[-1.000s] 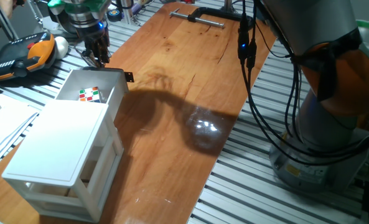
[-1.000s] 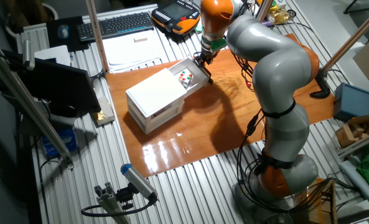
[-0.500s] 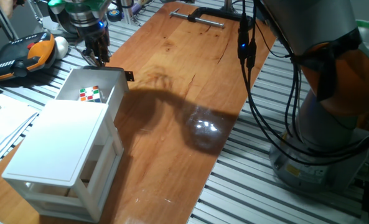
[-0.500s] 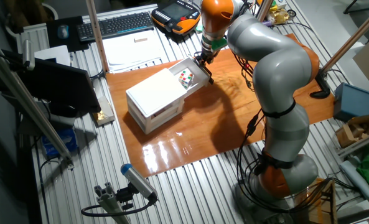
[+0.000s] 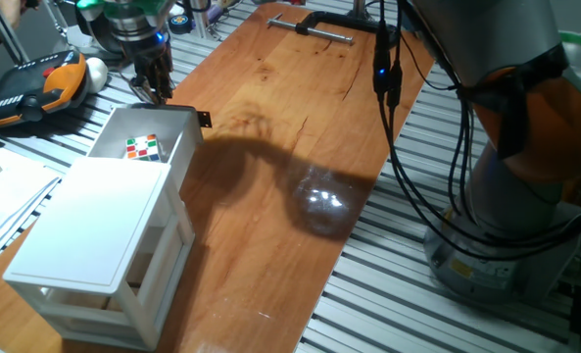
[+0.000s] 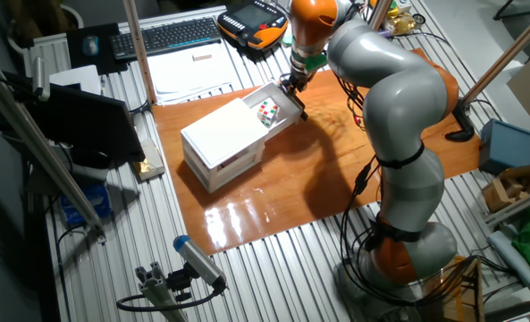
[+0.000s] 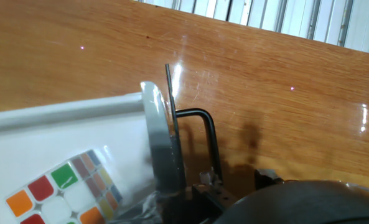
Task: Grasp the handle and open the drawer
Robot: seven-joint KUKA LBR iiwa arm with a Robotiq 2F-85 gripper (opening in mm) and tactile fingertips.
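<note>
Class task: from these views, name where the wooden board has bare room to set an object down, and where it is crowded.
Free: the wooden board between the drawer and the black clamp, and its near stretch beside the white cabinet.
Crowded: the far corner, where the gripper hangs by the drawer holding a colour cube.

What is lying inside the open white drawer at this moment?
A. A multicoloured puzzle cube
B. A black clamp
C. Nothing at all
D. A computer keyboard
A: a multicoloured puzzle cube sits inside the pulled-out drawer, its coloured squares also visible in the hand view.
</note>
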